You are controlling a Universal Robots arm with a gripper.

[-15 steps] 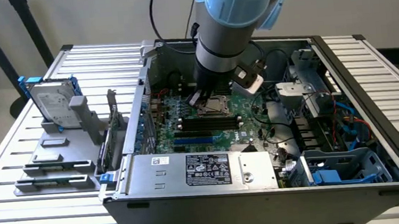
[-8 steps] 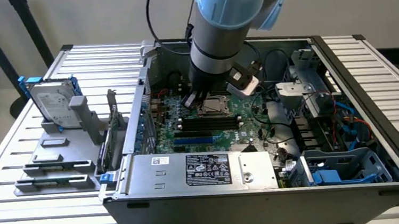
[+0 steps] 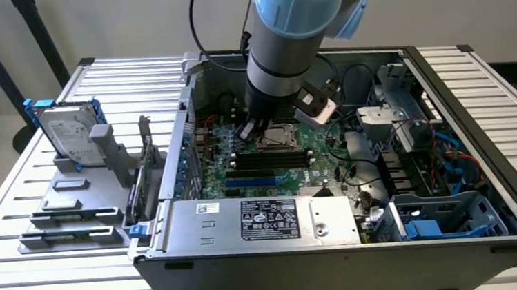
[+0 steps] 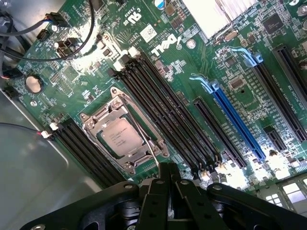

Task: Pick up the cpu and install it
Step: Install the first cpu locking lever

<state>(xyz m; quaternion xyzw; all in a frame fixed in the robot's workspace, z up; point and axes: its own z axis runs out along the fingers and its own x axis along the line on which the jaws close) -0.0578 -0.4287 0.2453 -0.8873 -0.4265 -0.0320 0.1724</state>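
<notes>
A pale wall stands behind a counter (image 3: 24, 226) made of light metal slats, and on this counter lies an open black computer case (image 3: 342, 263). The arm (image 3: 287, 39) reaches down from above into the case, over the green motherboard (image 3: 270, 172).

In the wrist view the cpu (image 4: 120, 136) sits flat inside its socket, with the silver metal load frame (image 4: 96, 120) around it. It lies between two groups of black memory slots (image 4: 163, 110). In the exterior view the socket with the cpu (image 3: 279, 136) is just beside the lower end of the arm, toward the exterior view's right.

The tool (image 4: 169, 173) has its black fingers (image 4: 158, 191) almost together, and most likely something thin is between them. Its tip hovers near the edge of the socket, close to the thin lever of the frame, but I cannot tell if it touches.

On the motherboard there is also one long blue expansion slot (image 4: 237, 124). A silver power supply with a black label (image 3: 269, 220) sits at the near side of the case. On the exterior view's left, a grey holder (image 3: 82, 193) stands on the counter and carries a hard drive in a blue frame (image 3: 68, 132), upright.
</notes>
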